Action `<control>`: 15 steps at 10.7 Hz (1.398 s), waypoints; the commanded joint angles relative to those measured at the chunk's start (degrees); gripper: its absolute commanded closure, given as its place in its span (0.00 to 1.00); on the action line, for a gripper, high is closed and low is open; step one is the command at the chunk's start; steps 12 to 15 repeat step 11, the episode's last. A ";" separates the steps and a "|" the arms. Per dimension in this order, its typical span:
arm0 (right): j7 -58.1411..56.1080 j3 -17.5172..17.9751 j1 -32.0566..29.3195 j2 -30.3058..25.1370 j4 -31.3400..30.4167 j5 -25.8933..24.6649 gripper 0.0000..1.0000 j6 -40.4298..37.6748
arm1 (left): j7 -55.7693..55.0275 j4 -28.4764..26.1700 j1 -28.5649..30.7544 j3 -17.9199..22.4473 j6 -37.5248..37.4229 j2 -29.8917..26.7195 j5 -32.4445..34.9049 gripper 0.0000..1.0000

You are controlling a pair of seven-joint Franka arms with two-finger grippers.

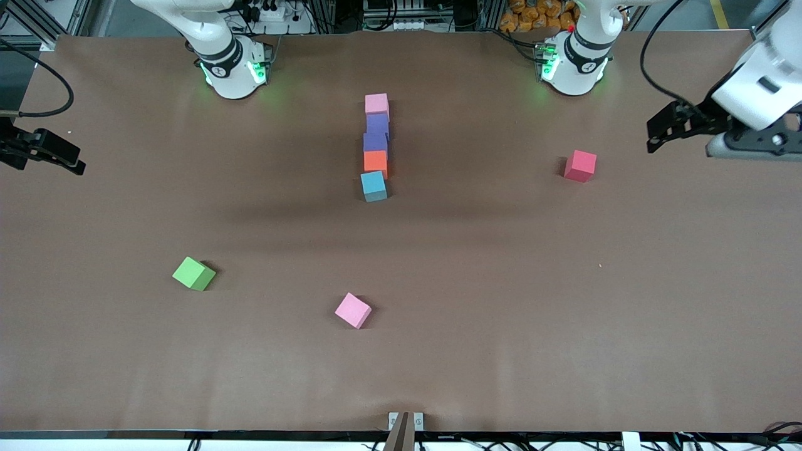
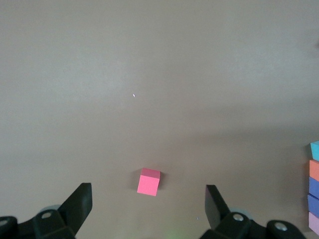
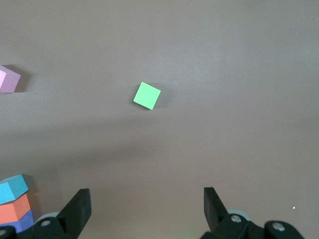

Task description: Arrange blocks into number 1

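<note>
Both grippers, left gripper and right gripper, are held wide open and empty at the table's ends. Five blocks are lined up mid-table; the task is judged nearly done.

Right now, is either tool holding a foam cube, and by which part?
Nothing is held: the left tool and right tool are both open and empty.

So that's eight small matte foam cubes: two pink, two purple, one orange, one light blue, one green, one red.
</note>
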 commanded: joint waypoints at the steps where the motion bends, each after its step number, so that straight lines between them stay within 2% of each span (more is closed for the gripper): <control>1: 1.86 0.33 0.20 0.04 1.03 -0.87 0.00 -1.23 | 2.62 3.63 0.44 0.17 -1.74 1.18 -0.88 0.00; 15: 1.69 0.24 0.11 0.04 1.03 0.00 0.00 -1.58 | 3.07 3.47 0.62 0.17 -1.30 0.92 -0.70 0.00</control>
